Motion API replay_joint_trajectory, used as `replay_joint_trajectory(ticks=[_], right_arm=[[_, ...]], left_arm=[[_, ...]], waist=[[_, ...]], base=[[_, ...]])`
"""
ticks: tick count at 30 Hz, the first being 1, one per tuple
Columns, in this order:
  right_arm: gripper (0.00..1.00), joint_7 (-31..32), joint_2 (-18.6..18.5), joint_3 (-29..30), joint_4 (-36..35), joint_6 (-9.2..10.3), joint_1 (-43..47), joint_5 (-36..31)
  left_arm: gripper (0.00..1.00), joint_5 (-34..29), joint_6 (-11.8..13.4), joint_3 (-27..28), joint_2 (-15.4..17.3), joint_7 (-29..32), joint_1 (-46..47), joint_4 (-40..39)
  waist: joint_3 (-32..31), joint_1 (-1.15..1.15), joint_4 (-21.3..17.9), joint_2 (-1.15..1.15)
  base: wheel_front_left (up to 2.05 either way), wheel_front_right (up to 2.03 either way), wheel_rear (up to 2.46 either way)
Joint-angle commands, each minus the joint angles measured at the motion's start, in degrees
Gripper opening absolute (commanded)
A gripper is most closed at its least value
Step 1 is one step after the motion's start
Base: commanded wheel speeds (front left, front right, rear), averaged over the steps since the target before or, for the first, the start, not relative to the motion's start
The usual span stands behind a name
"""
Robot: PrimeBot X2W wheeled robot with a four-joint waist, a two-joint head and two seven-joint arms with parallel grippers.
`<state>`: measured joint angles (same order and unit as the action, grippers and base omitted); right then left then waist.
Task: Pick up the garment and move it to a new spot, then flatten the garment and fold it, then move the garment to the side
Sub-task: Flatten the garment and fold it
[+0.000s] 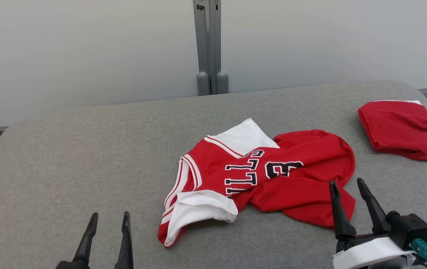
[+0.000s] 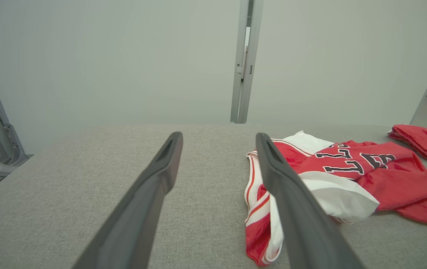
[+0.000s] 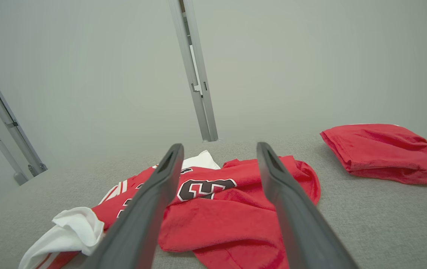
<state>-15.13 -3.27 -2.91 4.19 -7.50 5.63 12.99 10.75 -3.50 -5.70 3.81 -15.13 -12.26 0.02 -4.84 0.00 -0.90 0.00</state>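
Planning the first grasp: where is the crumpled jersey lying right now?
In the head view the jersey lies crumpled on the grey table, slightly right of centre, just beyond the open right gripper, with a folded red garment farther right.

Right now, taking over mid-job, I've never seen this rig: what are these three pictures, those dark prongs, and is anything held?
It is a two-armed robot. One picture looks down from its head; the other two look along each wrist's jaws. The dark prongs are those jaws: in the head view the left jaws show lower left, the right jaws lower right, both open and holding nothing. On the grey padded table lies a crumpled red and white jersey, not yet picked up. A folded red cloth sits apart at the table's far right. The right jaws stand by the jersey's near edge.
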Motion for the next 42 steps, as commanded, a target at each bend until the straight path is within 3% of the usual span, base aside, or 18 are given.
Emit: replay_joint_trajectory(ticks=[1,42], right_arm=[[1.00,-0.01,0.03,-0.11,0.04,0.02,0.77,0.10],[1.00,-0.01,-0.10,-0.88,0.43,0.02,1.55,0.10]], left_arm=[[1.00,-0.36,-0.38,0.19,-0.38,0.00,-0.62,0.16],[1.00,-4.73,-1.56,-2.10,-0.89,0.00,2.70,5.13]], waist=[[-1.00,0.00,-0.67,0.00],[-0.59,0.00,-1.58,0.00]], base=[[0.00,0.00,0.00],[0.00,0.00,0.00]])
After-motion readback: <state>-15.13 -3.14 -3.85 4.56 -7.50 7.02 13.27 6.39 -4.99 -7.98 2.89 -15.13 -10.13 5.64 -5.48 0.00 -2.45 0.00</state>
